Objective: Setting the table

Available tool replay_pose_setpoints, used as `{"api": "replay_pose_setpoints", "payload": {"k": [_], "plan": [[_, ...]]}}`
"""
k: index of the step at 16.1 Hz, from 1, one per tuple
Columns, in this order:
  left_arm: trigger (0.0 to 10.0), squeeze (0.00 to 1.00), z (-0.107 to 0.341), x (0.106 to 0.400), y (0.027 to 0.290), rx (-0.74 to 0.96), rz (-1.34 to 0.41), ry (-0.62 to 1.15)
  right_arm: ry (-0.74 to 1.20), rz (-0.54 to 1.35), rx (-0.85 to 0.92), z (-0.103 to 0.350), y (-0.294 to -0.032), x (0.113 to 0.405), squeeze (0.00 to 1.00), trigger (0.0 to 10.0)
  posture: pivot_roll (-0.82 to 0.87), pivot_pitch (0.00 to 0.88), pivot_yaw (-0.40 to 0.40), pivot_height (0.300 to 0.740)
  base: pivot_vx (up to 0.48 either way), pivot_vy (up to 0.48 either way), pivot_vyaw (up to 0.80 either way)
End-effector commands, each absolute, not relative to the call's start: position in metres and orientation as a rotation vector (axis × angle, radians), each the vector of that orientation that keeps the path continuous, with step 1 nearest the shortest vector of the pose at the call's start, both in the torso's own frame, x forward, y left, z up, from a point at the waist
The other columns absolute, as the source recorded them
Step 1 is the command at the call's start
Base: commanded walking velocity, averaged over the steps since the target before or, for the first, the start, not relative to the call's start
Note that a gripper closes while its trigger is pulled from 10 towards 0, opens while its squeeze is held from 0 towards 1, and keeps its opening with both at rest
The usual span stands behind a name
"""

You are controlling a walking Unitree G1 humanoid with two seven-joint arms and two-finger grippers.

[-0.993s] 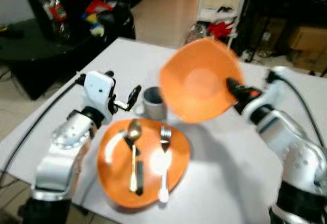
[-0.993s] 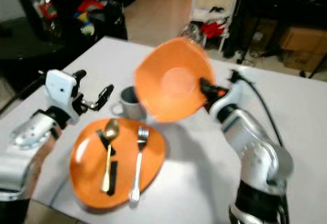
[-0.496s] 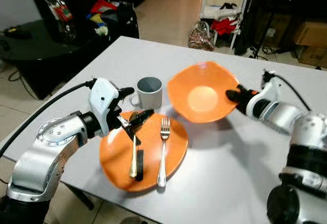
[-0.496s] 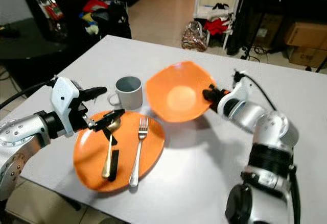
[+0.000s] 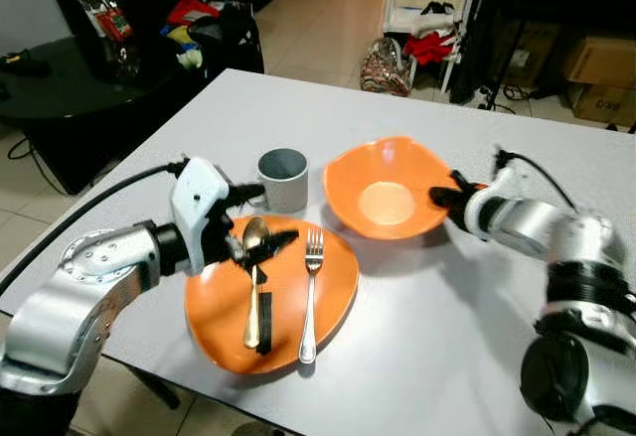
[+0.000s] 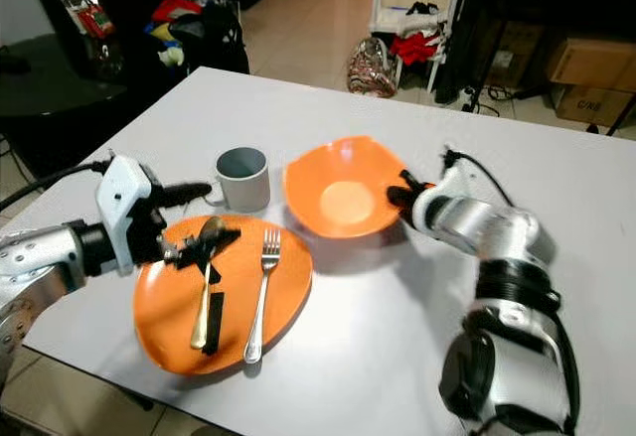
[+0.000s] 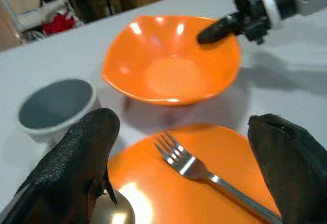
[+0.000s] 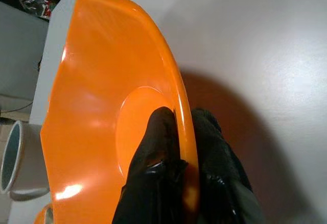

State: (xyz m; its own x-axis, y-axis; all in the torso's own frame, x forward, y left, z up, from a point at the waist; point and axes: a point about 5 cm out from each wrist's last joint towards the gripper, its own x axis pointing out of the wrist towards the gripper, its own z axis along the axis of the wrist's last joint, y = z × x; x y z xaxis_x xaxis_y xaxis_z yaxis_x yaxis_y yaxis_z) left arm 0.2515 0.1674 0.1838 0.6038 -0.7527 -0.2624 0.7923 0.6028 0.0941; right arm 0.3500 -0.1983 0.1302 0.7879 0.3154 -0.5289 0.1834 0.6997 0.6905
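Note:
An orange bowl (image 5: 386, 201) is held just above the white table (image 5: 477, 337), just right of a grey mug (image 5: 282, 180). My right gripper (image 5: 444, 201) is shut on the bowl's right rim, one finger inside and one outside, as the right wrist view shows on the rim (image 8: 173, 81). In front of the mug lies an orange plate (image 5: 328, 302) with a gold spoon (image 5: 253, 282) and a silver fork (image 5: 309, 292) on it. My left gripper (image 5: 260, 218) hovers open over the plate's back left, above the spoon's bowl. The fork (image 7: 194, 165) lies to the right of its fingers (image 7: 82, 163).
The table's near edge (image 5: 199, 376) runs just in front of the plate. The table's right half lies bare. A black cable (image 5: 89, 208) trails from my left arm. A dark low cabinet (image 5: 70, 88) with bags stands at the far left, cardboard boxes (image 5: 596, 69) at the far right.
The bowl has come down from a raised, tilted hold to nearly level just above the table beside the mug. My left gripper has shifted over the plate above the spoon.

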Motion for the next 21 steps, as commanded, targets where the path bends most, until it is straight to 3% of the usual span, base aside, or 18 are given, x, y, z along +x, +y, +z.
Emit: {"api": "replay_pose_setpoints", "payload": {"k": [1, 9, 21], "plan": [[10.0, 0.00, 0.183, 0.248, 0.167, 0.219, -0.921, 0.227, 0.628, 0.097, 0.821, 0.143, -0.193, 0.360, 0.00, 10.0, 0.06, 0.000, 0.033, 0.740, 0.000, 0.000, 0.00], [10.0, 0.00, 0.183, 0.247, 0.168, 0.227, -0.911, 0.236, 0.646, 0.185, 0.823, 0.138, -0.153, 0.372, 0.00, 10.0, 0.07, 0.000, 0.021, 0.740, 0.000, 0.000, 0.00], [10.0, 0.00, 0.184, 0.249, 0.168, 0.233, -0.910, 0.226, 0.650, 0.263, 0.897, 0.130, -0.129, 0.371, 0.00, 10.0, 0.07, 0.000, 0.027, 0.740, 0.000, 0.000, 0.00]]}}
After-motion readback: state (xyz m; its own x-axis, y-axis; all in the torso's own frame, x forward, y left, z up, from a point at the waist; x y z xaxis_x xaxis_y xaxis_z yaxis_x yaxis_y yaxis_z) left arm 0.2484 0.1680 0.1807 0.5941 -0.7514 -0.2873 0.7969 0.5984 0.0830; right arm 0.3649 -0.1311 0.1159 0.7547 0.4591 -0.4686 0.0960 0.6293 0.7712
